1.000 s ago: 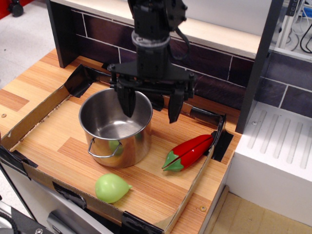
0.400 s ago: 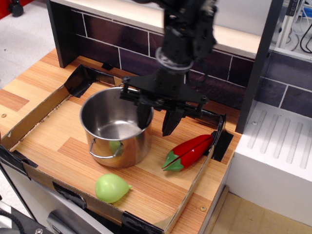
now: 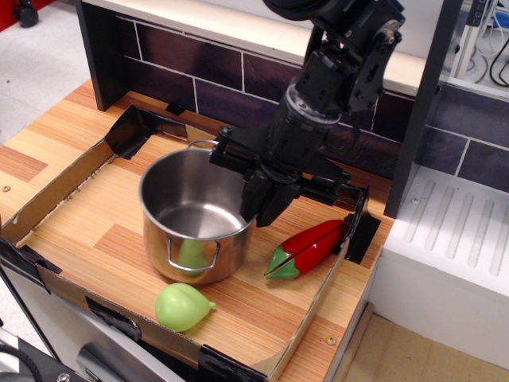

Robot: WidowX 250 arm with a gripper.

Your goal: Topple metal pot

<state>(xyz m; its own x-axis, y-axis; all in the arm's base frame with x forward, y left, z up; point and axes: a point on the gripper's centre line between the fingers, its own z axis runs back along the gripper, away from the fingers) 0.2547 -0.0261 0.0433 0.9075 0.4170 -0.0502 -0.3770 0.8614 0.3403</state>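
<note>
Pot upright on bench, end effector clamped on its right rim.
The metal pot stands in the cardboard tray, upright. End effector grips the rim, one finger inside, one outside. Best to keep the pinch firm and roll the wrist leftward, clear of the red pepper. Since 0.4 s ago the arm leans further and the pot has turned, its handle nearer the green pear.

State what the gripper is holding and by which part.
The gripper grips the pot by its right rim, one finger inside the wall and one outside. The pot stands upright.
</note>
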